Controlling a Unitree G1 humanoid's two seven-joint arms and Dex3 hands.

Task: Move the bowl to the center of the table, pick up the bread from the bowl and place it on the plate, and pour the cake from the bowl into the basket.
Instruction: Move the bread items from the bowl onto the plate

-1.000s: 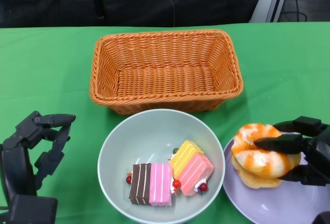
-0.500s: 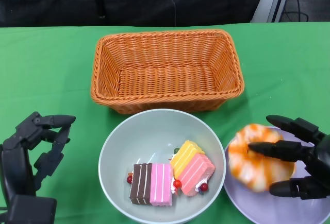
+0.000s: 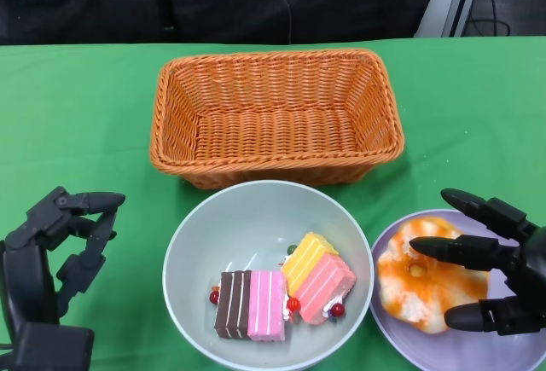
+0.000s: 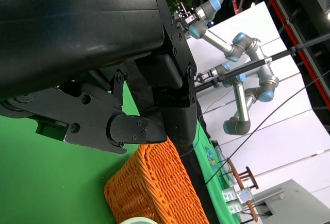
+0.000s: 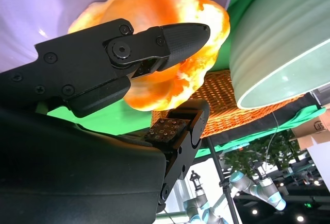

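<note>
The orange glazed bread (image 3: 426, 281) lies on the lilac plate (image 3: 478, 350) at the lower right. My right hand (image 3: 499, 260) is just right of it, fingers spread over and beside the bread, holding nothing. In the right wrist view a finger of that hand (image 5: 103, 64) stretches across the bread (image 5: 175, 13) with a gap around it. The pale green bowl (image 3: 183, 234) sits at the front centre and holds a brown-pink cake (image 3: 250, 304) and a yellow-pink cake (image 3: 318, 278). My left hand (image 3: 55, 252) hovers empty at the lower left, clear of the bowl.
A woven orange basket (image 3: 275, 115) stands empty just behind the bowl, almost touching its rim. Green cloth (image 3: 85, 115) covers the table. The left wrist view shows my left hand (image 4: 129, 128) and a corner of the basket (image 4: 154, 183).
The bread has gone from my right hand's grip down onto the plate, and the fingers have spread apart. The left hand has stayed put.
</note>
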